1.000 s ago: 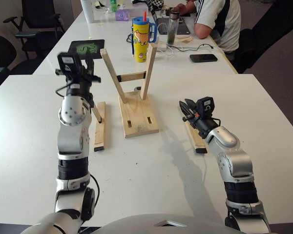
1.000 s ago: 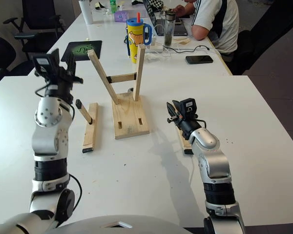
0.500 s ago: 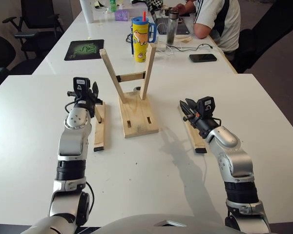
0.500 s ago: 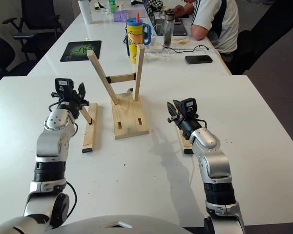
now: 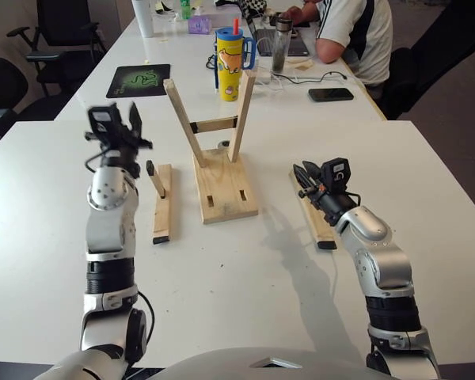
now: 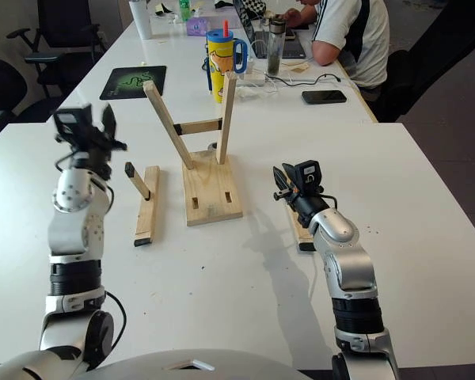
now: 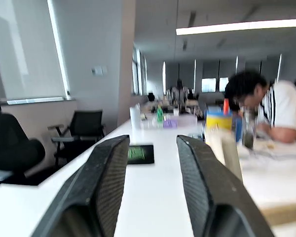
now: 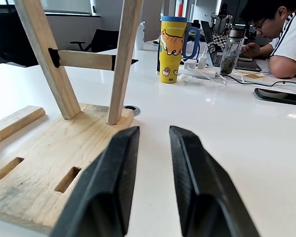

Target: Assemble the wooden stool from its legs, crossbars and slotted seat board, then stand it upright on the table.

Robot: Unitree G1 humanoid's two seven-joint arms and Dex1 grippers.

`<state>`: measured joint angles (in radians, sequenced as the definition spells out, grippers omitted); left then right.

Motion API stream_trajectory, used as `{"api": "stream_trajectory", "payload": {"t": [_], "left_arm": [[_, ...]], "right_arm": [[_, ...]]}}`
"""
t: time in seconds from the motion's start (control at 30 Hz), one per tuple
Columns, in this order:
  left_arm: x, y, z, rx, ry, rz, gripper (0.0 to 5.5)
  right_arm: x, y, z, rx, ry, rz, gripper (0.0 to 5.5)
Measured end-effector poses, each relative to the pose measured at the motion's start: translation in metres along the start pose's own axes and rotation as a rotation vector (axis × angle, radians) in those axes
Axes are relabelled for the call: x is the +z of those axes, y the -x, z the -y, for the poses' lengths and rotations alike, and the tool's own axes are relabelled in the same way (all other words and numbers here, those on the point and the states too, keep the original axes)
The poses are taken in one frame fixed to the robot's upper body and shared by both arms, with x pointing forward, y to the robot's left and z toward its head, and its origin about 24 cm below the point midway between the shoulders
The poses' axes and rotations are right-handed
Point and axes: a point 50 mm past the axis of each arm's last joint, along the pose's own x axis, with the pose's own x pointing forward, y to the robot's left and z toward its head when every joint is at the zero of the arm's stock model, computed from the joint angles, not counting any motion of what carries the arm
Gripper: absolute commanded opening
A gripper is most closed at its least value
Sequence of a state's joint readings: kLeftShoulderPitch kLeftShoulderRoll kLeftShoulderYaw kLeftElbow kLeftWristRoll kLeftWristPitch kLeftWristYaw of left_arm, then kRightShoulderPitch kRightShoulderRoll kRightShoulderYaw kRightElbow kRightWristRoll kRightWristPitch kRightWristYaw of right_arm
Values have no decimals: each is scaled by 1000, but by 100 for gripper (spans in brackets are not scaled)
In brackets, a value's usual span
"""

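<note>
Pale wood marks the half-built stool at the middle of the head views: the slotted seat board [image 5: 226,190] lies flat on the white table [image 5: 245,293], with two empty slots showing in its nearer half. Two legs [image 5: 183,123] stand in its far end, leaning away from each other, and a dark-ended crossbar [image 5: 215,124] joins them about halfway up. Just left of the board, a loose leg [image 5: 163,207] lies flat and apart from it, and a short dark-tipped stick [image 5: 153,178] tilts up from near its middle. Another loose wooden piece [image 5: 321,229] lies right of the board, partly under the right arm. The left gripper [image 5: 125,127] is raised above the table at the upper left of the frame, beyond the loose leg; its fingers [image 7: 108,177] stand apart and hold nothing. The right gripper [image 5: 302,180] sits low at the centre right, just over the far end of the wooden piece and pointing past the right side of the seat board. Its fingers [image 8: 116,173] have a narrow gap between them and are empty. It does not touch the wood below. On the far table behind the stool stand a yellow tumbler [image 5: 230,53] and a dark bottle [image 5: 280,43], with a green-patterned mouse pad [image 5: 140,79] to the left and a phone [image 5: 330,94] to the right.
</note>
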<state>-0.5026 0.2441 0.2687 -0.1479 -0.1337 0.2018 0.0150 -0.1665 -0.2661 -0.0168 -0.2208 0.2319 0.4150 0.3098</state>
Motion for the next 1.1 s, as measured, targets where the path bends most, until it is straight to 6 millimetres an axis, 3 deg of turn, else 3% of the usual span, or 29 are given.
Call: {"api": "stream_trajectory", "payload": {"t": [0.07, 0.13, 0.23, 0.3, 0.4, 0.63, 0.83, 1.1], "left_arm": [[15, -5, -15, 30, -16, 48, 214], [8, -2, -31, 52, -47, -7, 243], [-45, 22, -52, 68, -45, -317, 285], [-82, 54, -57, 21, -57, -549, 314], [-107, 87, -60, -32, -80, -736, 360], [-107, 104, -31, -217, -14, -857, 438], [-116, 126, -16, -282, 24, -1023, 438], [-124, 133, 5, -327, 39, -1063, 438]], "right_arm": [[0, 0, -1, 3, 1, -1, 114], [-1, 0, -1, 1, 2, -3, 114], [-3, 2, -1, -4, 2, -9, 114], [-4, 3, -2, -6, -1, -10, 114], [-5, 4, -2, -9, -3, -14, 114], [-6, 5, -2, -13, 1, -19, 114], [-6, 5, -2, -13, 2, -17, 114], [-6, 5, -3, -12, 4, -15, 114]]}}
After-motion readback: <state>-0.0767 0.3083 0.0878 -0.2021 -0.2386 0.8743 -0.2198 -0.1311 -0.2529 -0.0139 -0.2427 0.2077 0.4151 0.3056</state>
